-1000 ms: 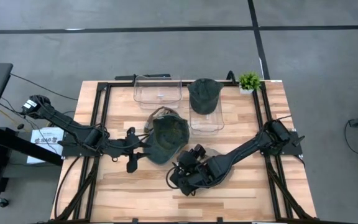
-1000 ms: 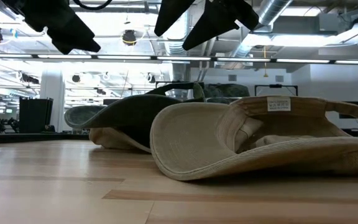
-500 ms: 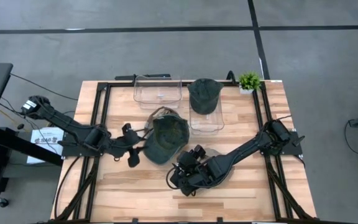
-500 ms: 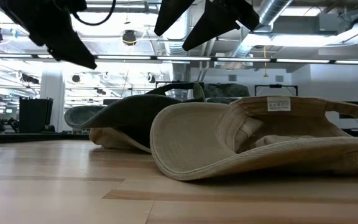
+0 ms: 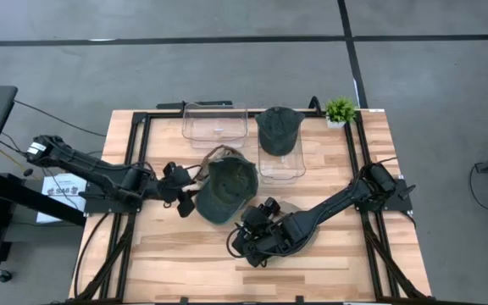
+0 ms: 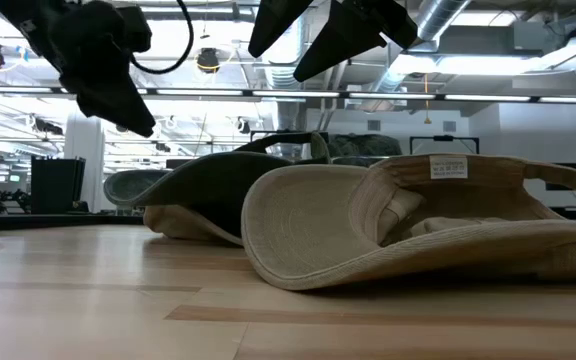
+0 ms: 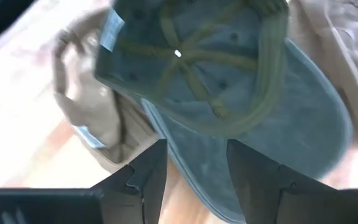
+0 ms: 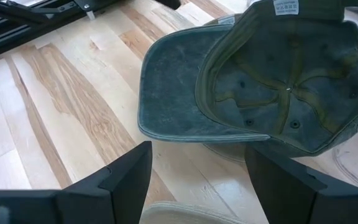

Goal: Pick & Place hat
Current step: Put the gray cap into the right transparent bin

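The green cap [image 5: 227, 188] lay upside down mid-counter [image 5: 354, 254], partly over a tan hat [image 7: 86, 124]; soft, light cloth, it would likely sag and crumple unless taken by the stiffer brim [image 7: 272, 168] or the crown's rim. The left gripper [image 7: 194, 177] hovered just beside its brim, jaws partly open and empty. The right gripper [image 8: 194, 177] hung open, empty, near another tan hat [image 6: 418, 225].

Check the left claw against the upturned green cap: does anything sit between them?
No. In the left wrist view the open left claw hangs right over the green cap's brim, nothing between. The high view agrees: claw beside the cap.
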Robot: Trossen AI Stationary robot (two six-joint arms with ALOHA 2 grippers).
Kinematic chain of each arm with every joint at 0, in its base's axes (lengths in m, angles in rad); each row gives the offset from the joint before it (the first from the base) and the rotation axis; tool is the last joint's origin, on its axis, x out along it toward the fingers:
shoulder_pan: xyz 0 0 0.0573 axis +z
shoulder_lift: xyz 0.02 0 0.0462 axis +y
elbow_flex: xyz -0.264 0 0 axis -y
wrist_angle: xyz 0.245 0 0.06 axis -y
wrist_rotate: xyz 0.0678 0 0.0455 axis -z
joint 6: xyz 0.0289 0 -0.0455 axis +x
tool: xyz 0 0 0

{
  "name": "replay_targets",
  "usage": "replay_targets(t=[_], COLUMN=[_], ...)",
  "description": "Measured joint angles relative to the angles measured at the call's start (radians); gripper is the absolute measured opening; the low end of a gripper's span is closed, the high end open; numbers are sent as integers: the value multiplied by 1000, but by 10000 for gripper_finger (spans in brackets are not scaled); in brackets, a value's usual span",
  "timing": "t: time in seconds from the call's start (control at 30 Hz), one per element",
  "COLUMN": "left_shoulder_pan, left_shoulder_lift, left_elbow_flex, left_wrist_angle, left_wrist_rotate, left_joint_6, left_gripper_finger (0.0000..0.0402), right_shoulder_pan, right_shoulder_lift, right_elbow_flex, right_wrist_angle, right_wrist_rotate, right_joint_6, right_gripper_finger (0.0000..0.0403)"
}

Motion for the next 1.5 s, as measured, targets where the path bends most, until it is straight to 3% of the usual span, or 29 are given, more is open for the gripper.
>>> replay_targets(t=[0.13, 0.47, 0.77, 1.5], left_shoulder_pan=[31, 103, 121, 120], left_shoulder_lift=[0, 0, 0, 0], left_elbow_flex=[0, -77, -203, -207], left_wrist_angle=[0, 25, 219, 303], left_wrist_rotate=[84, 109, 236, 316], left_joint_6=[0, -11, -48, -52], left_gripper_finger=[163, 163, 163, 163], right_shoulder_pan=[0, 0, 0, 0], right_shoulder_lift=[0, 0, 0, 0], right_elbow_flex=[0, 0, 0, 0], right_wrist_angle=[0, 11, 31, 37], right_wrist_rotate=[0, 0, -5, -22], right_joint_6=[0, 0, -1, -11], right_gripper_finger=[248, 248, 248, 248])
